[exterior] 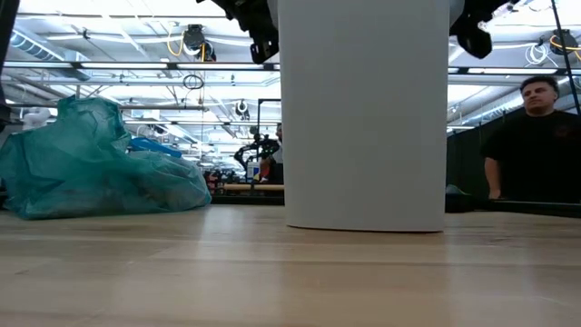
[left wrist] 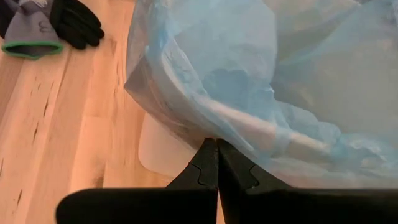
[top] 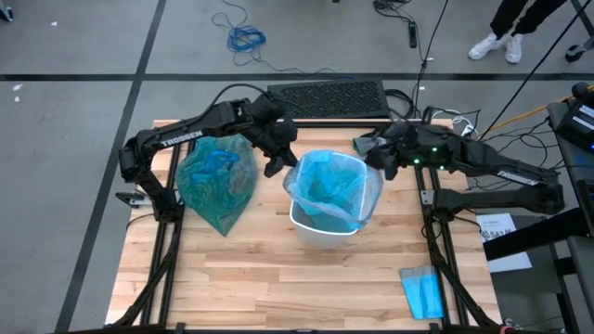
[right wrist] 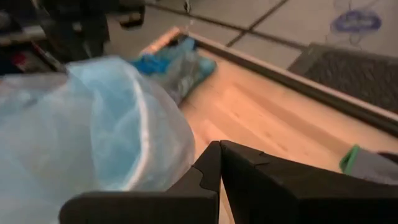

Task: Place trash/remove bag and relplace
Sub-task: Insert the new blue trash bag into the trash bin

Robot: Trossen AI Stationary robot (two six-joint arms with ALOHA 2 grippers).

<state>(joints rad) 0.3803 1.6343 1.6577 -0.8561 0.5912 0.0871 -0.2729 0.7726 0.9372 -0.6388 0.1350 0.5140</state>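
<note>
White bin (exterior: 363, 118) lined in pale blue plastic, crinkly teal-green bag (top: 218, 178) lying full beside it, left end effector (top: 275, 167) and right end effector (top: 390, 170) clenched on the blue plastic's edge

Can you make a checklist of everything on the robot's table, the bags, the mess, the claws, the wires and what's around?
Surface: wooden table, mostly bare at the front.
Job's things: white bin standing mid-table, lined with a pale blue bag draped over its rim; teal-green bag lying bunched beside it on the left arm's side.
Clutter: folded blue sheet near the front corner on the right arm's side; grey and black glove behind the bin.
Grippers: left gripper shut, at the bin's rim; right gripper shut, at the opposite rim.
Cables: blue coil and black leads on the floor.
Surroundings: person beyond the table; white shoes.
</note>
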